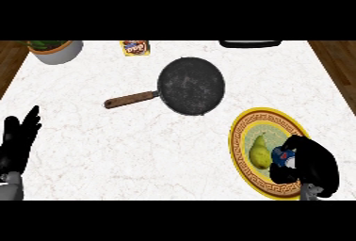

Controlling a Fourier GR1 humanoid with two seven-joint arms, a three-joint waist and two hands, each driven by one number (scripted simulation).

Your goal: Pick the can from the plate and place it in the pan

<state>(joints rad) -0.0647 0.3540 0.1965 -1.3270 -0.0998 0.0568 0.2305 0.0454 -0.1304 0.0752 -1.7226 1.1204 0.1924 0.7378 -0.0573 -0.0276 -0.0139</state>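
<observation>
A yellow-rimmed plate [245, 123] lies at the right of the counter with a green pear [259, 151] on it. Beside the pear stands the can [281, 155], blue and white, mostly hidden. My right hand [314, 165] is over the plate's near right part with its fingers curled round the can. The dark round pan [191, 85] with a brown wooden handle [130, 99] sits at the counter's middle back, empty. My left hand [17, 136] rests open at the left edge, fingers up.
A grey pot with a green plant [54, 49] stands at the back left corner. A small orange packet [135, 47] lies at the back. A black object [249, 44] shows at the back edge, right of centre.
</observation>
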